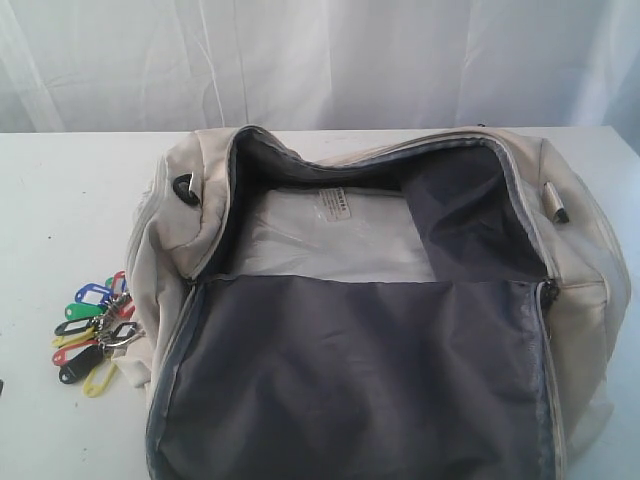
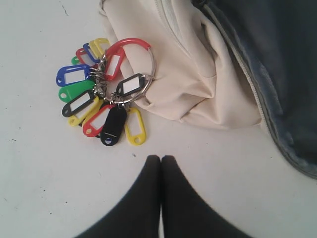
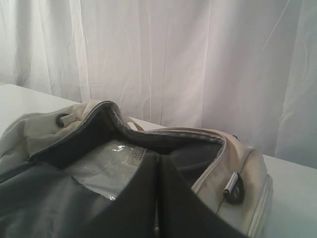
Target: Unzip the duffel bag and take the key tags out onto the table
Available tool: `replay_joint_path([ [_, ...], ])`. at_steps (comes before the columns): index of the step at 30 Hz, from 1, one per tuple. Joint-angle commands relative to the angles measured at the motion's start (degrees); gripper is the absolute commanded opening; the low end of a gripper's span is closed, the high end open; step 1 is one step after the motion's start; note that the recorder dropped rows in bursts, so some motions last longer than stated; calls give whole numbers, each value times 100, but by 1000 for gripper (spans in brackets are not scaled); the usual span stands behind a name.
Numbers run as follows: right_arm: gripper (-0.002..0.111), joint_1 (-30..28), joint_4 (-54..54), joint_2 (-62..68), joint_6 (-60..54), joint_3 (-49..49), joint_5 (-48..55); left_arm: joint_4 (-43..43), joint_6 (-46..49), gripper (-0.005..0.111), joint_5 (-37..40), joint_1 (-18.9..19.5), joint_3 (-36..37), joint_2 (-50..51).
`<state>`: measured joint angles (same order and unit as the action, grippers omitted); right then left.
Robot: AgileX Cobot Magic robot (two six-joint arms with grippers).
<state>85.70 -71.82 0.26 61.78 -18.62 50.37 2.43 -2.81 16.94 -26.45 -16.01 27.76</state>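
Key tags [image 1: 90, 335] lie on the white surface [image 1: 60, 200], outside the duffel bag [image 1: 580, 300]. In the exterior view they sit at the bag's left side, near the front corner. They are red, yellow, green, blue and black, and most have a little white label.

The left wrist view shows the key tags [image 2: 101, 99] spread out like a fan on the surface [image 2: 44, 198]. Their metal ring [image 2: 146, 82] and 1 black tag rest against the cream cloth of the duffel bag [image 2: 198, 74]. A big red hook [image 2: 130, 43] hangs on the same ring.

The left fingers [image 2: 141, 203] are black and pressed together, with nothing between them. Their tips point at the tags, and a strip of bare surface lies between the tips and the nearest yellow tag.

The bag is wide open. Its top flap is folded down toward the front, so the grey lining [image 1: 350, 380] shows. A clear plastic sheet [image 1: 330, 240] with small print on it lies flat inside. A dark ring [image 1: 185, 190] sits on the bag's left end.

In the right wrist view, the right fingers [image 3: 141, 203] are also pressed together and hold nothing. They are in front of the open duffel bag [image 3: 29, 134], pointing at the plastic sheet [image 3: 104, 166]. I cannot tell if they touch the bag. A white curtain [image 3: 173, 59] hangs behind the surface [image 3: 294, 198].
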Motion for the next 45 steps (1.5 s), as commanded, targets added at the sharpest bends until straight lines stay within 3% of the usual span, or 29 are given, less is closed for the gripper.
replay_joint_path([
  [1, 0, 9, -10, -26, 30, 37, 33, -63, -11, 0, 17, 51, 97, -14],
  [14, 0, 9, 2, -26, -6, 112, 53, -63, -11, 0, -322, 1663, 1601, -1775],
  [20, 0, 9, 2, -26, -6, 112, 53, -23, 2, 0, -533, 2126, 1601, -2776],
  [24, 0, -176, 2, -26, -7, 135, 50, -23, 2, 0, -550, 2428, 1601, -2776],
  [26, 0, -689, 2, -26, -7, 173, -27, -23, 2, 0, -550, 2440, 1601, -2776],
  [29, 0, -2205, 24, -26, -7, 310, -56, -23, 2, 0, -550, 2440, 1601, -2776],
  [35, 0, -4223, 4, -26, -7, 528, -44, -23, 2, 0, -550, 2440, 1601, -2776],
  [40, 0, -5276, 4, -26, -7, 543, -22, -23, 2, 0, -540, 2281, 1601, -2776],
  [45, 0, -5688, 4, -26, -7, 543, -22, -23, 2, 0, -540, 2042, 1601, -2776],
])
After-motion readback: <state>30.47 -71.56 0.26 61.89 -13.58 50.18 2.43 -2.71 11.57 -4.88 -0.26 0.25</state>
